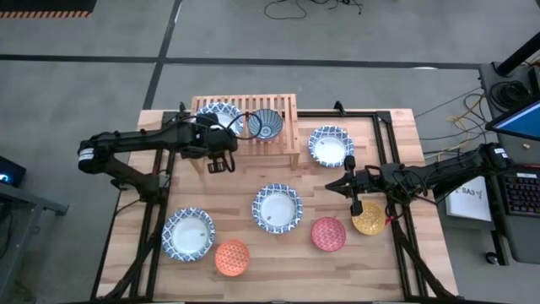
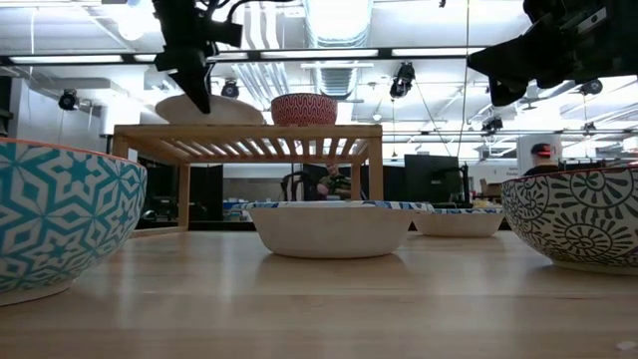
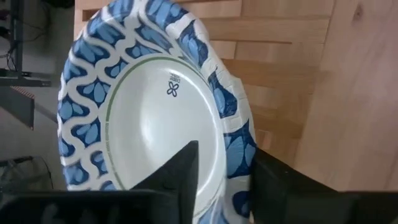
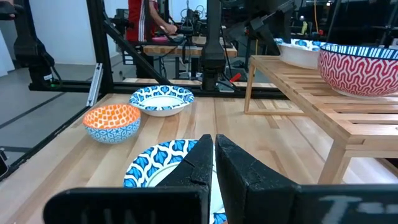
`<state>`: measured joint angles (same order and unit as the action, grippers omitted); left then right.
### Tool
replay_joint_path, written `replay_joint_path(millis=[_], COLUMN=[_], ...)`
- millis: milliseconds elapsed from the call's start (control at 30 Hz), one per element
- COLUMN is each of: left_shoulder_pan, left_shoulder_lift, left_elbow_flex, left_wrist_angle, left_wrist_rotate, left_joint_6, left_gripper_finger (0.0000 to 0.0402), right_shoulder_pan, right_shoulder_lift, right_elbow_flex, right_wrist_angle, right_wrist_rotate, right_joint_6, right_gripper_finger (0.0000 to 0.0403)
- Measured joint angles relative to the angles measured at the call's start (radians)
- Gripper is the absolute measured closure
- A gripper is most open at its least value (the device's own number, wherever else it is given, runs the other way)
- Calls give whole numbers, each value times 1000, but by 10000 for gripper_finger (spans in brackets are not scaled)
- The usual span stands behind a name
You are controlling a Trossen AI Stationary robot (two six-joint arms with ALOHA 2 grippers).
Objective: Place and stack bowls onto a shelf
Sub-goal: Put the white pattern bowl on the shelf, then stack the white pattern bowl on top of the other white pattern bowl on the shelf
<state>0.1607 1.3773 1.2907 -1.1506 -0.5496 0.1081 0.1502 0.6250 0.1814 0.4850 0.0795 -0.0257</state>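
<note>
In the overhead view the shelf (image 1: 287,127) sits at upper centre of the table (image 1: 396,253), carrying a wide blue bowl (image 1: 218,114) on its left part and a small dark bowl (image 1: 265,124) beside it. The left gripper (image 1: 221,160) reaches in from the frame's left; in its wrist view its fingers (image 3: 180,174) stand open around the rim of that wide bowl (image 3: 149,106). The right gripper (image 1: 355,205), at right of centre, has its fingers pressed together to the left of the yellow bowl (image 1: 369,219). A red bowl (image 1: 328,234), an orange bowl (image 1: 232,257) and three other wide bowls lie on the table.
</note>
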Motion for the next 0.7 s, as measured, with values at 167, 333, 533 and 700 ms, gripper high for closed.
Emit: replay_joint_path(millis=[167, 333, 533, 700], left_shoulder_pan=[0, 0, -1, -5], left_shoulder_lift=[0, 0, 0, 0], left_elbow_flex=[0, 5, 35, 85], left_wrist_angle=[8, 12, 3, -47], left_wrist_rotate=[0, 0, 2, 51], left_joint_6=[0, -10, -19, -42], left_gripper_finger=[251, 205, 155, 139], right_shoulder_pan=[0, 0, 0, 0], right_shoulder_lift=[0, 0, 0, 0], right_elbow_flex=[0, 0, 0, 0], right_wrist_angle=[0, 0, 0, 0], right_wrist_rotate=[0, 0, 0, 0], right_joint_6=[6, 9, 11, 19], right_gripper_finger=[394, 394, 394, 394])
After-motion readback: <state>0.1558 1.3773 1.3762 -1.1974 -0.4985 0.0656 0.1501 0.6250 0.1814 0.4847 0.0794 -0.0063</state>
